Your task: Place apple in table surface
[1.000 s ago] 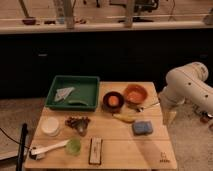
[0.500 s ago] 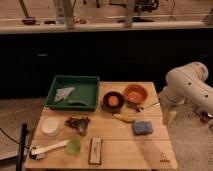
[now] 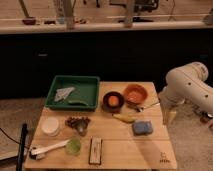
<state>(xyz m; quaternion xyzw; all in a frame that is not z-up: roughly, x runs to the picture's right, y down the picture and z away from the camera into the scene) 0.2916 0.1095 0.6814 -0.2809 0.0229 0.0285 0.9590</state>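
One white arm (image 3: 187, 87) stands off the right end of the counter (image 3: 127, 150), elbow high. Its hand (image 3: 169, 117) hangs just beside the counter's right edge, well apart from the fruit. The hand is open. To my eye the reach has not begun.

Next in size, a green tray (image 3: 75, 82) takes the back left corner, holding a crumpled pale thing. An orange bowl (image 3: 136, 93) and a dark bowl (image 3: 113, 101) sit close together at the back middle. The apple (image 3: 114, 100) rests inside the dark bowl, which keeps it from rolling, so I judge it must be lifted over the rim. A banana (image 3: 125, 118) and a blue sponge (image 3: 142, 127) lie in front of the bowls and narrow the room for a set-down there.

Underfoot for all this are light wooden planks with a small dark logo (image 3: 162, 159) at the front right corner and bare wood around it. Behind runs a dark cabinet front under a long pale ledge, and the floor is speckled.
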